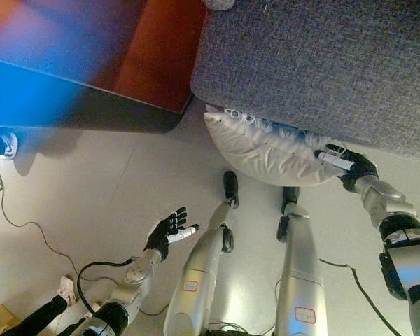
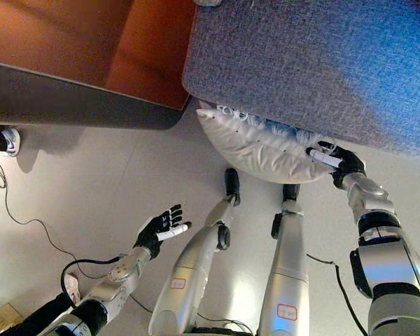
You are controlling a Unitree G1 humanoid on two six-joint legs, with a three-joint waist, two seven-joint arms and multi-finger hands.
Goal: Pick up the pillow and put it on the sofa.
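Note:
A white pillow [image 1: 266, 150] lies on the pale floor, tucked against the front edge of the grey sofa [image 1: 322, 63]. My right hand [image 1: 346, 166] is at the pillow's right end, its fingers resting against the pillow's edge; I cannot see whether they grip it. My left hand [image 1: 169, 231] is open and empty, held above the floor well to the left of the pillow. The same scene shows in the right eye view, with the pillow [image 2: 255, 147] and the right hand [image 2: 338, 163].
A reddish-brown cabinet or table [image 1: 154, 49] with a dark edge stands to the left of the sofa. A person's shoe [image 1: 8, 145] shows at the far left, and another person's foot [image 1: 64, 288] at the lower left.

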